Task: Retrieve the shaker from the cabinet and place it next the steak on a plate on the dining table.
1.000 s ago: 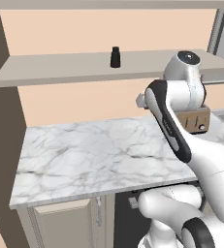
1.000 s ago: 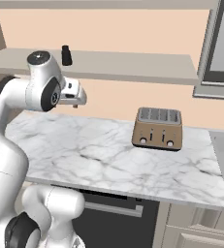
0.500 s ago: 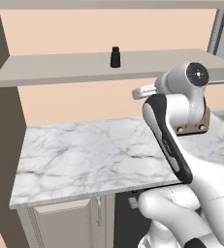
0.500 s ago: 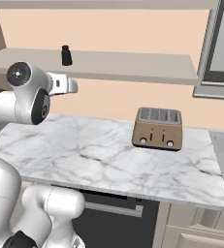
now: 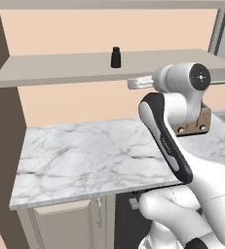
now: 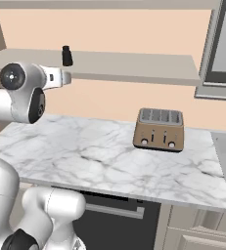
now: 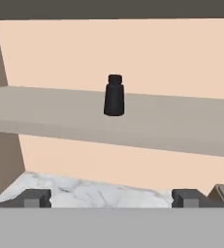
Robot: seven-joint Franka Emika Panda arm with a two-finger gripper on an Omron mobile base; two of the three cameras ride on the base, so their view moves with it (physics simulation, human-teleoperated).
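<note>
The shaker stands upright on the cabinet shelf, alone on the board and well apart from the gripper, which hangs below shelf level with its jaws spread wide and nothing between them. It looks small, rigid and light, so little force should hold it, but the smooth black body seems slick and, being tall and slim, easy to tip with a glancing touch. The best hold is probably across the wider lower body, below the narrower cap, with the fingers level. The shelf holds nothing else that I can see; a toaster sits on the counter below.
</note>
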